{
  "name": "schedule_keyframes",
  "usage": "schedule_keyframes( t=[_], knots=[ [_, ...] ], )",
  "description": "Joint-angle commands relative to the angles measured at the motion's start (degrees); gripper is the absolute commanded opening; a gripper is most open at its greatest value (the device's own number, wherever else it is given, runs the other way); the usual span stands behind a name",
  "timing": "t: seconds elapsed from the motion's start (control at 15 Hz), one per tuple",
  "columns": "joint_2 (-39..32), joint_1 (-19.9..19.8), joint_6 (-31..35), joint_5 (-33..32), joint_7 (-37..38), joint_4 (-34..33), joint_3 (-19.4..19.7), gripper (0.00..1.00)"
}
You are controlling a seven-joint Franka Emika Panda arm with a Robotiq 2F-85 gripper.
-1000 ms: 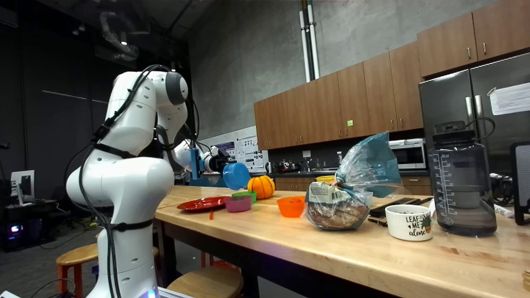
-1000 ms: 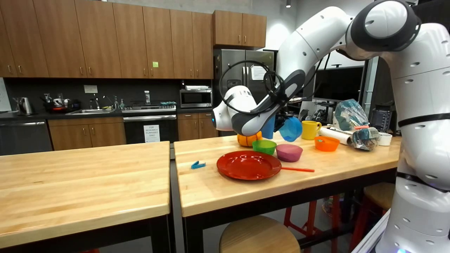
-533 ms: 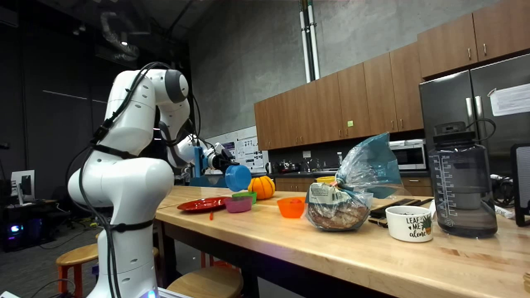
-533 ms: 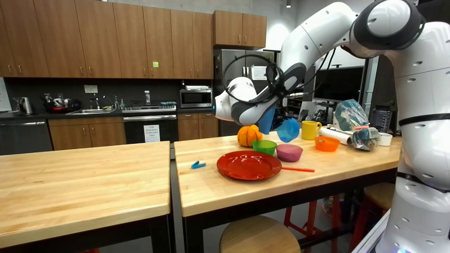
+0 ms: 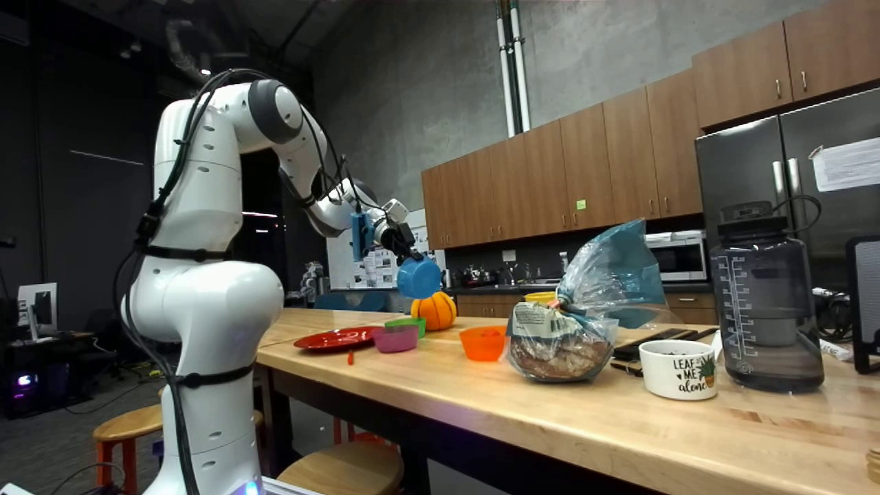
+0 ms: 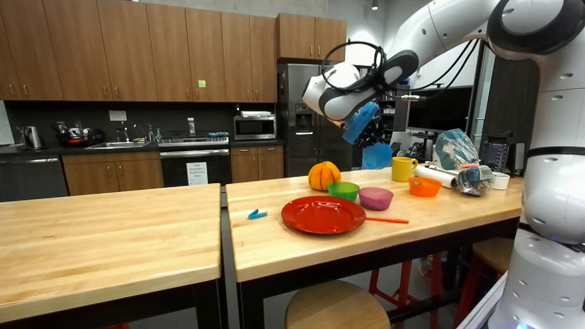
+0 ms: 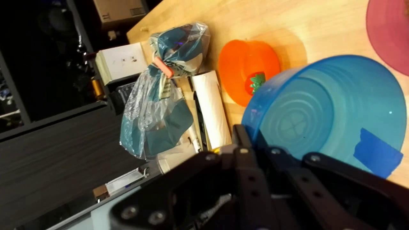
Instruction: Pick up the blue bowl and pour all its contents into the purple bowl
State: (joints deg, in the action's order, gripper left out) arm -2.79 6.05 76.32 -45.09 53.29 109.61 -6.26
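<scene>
My gripper (image 7: 250, 135) is shut on the rim of the blue bowl (image 7: 361, 95), one finger inside and one outside. It holds the bowl in the air above the table, tilted, as both exterior views show (image 5: 419, 277) (image 6: 376, 156). In the wrist view the bowl's inside shows only a darker blue patch (image 7: 378, 153) and tiny specks. The purple bowl (image 6: 375, 199) stands upright on the table, below the blue bowl and apart from it. It is partly cut off in the wrist view (image 7: 388, 35); a brownish bit shows inside at the frame's edge.
A green bowl (image 6: 343, 191) and a red plate (image 6: 315, 224) stand beside the purple bowl. An orange bowl (image 7: 231, 67) holds a red thing with a green top. A pumpkin (image 5: 434, 311), yellow mug (image 6: 404, 169), bagged bread (image 5: 560, 350) and red stick (image 6: 388, 220) are on the table.
My gripper has risen with the blue bowl, moving away from over the purple bowl. The blue bowl has turned and looks less tipped on its side. The bowls on the table have not moved.
</scene>
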Motion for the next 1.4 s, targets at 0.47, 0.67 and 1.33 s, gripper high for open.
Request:
schedule_keyframes(
  t=[0.47, 0.67, 1.33],
  knots=[
    [2.2, -8.4, 23.4, 23.9, -1.5, 2.0, 8.9, 0.01],
    [2.9, -10.2, 30.4, 31.9, -2.0, 4.7, 10.7, 0.01],
    [4.8, -14.9, 54.5, 59.6, -12.9, 12.7, 15.5, 0.01]
  ],
)
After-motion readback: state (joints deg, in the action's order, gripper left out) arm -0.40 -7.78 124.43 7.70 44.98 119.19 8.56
